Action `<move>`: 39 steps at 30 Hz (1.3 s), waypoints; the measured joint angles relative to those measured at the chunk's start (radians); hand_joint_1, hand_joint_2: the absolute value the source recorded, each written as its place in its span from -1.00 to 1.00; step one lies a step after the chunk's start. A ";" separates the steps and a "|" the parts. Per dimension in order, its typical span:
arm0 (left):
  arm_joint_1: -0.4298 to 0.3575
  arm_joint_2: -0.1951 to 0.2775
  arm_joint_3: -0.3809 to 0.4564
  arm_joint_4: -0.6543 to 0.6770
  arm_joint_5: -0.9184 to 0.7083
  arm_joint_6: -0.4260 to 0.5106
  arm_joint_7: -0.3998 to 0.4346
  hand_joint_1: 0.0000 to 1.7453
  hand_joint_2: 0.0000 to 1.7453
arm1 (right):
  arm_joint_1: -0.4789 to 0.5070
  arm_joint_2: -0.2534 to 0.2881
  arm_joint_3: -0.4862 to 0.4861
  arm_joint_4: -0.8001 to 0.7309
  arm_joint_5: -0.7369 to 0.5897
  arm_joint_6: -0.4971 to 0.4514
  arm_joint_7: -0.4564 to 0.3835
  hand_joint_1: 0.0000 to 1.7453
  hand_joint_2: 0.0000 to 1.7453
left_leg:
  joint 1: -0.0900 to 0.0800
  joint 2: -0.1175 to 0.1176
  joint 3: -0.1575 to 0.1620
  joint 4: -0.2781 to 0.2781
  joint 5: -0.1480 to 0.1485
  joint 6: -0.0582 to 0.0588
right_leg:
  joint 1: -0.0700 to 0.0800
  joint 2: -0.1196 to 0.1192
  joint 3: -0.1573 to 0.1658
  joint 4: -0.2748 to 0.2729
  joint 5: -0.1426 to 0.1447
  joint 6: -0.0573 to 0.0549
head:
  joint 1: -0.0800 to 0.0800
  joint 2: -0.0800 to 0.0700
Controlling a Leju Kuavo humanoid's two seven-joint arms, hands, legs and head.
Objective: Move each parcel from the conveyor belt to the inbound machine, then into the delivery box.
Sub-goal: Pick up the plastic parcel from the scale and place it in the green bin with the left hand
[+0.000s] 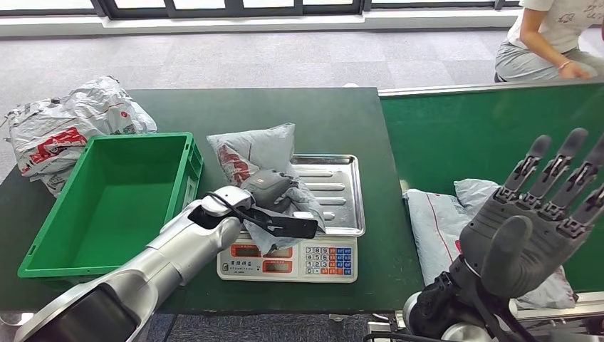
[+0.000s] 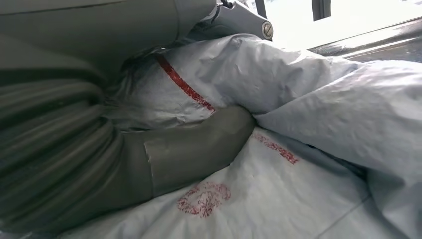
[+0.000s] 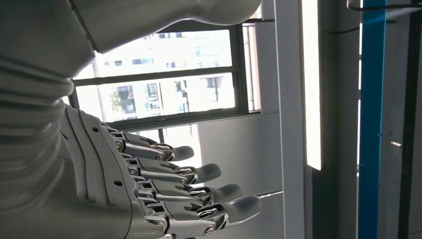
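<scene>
Your left hand [image 1: 274, 189] gripped a grey parcel [image 1: 253, 153] on the scale tray [image 1: 342, 192], green crate [image 1: 114, 203] held nothing, your right hand [image 1: 541, 214] was raised, fingers spread, above parcels [image 1: 434, 221] on the belt [image 1: 484, 135]

- My left hand [image 1: 274, 191] sits on parcel [image 1: 253, 153] over scale tray [image 1: 342, 192].
- Green bin [image 1: 114, 203] just beside, interior open.
- Right hand [image 1: 530, 228] raised over belt [image 1: 484, 135].

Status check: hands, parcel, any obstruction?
Left hand gripping grey parcel on the scale tray. Right hand open, raised. Green box empty beside scale; nothing blocking.
</scene>
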 joint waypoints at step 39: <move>-0.001 0.018 0.000 -0.008 -0.011 -0.012 -0.016 1.00 1.00 | 0.012 0.000 0.015 0.004 -0.013 -0.007 -0.006 -1.00 1.00 | 0.000 0.000 -0.005 -0.001 0.000 -0.001 | 0.000 0.000 0.000 0.000 -0.001 -0.001 | 0.000 0.000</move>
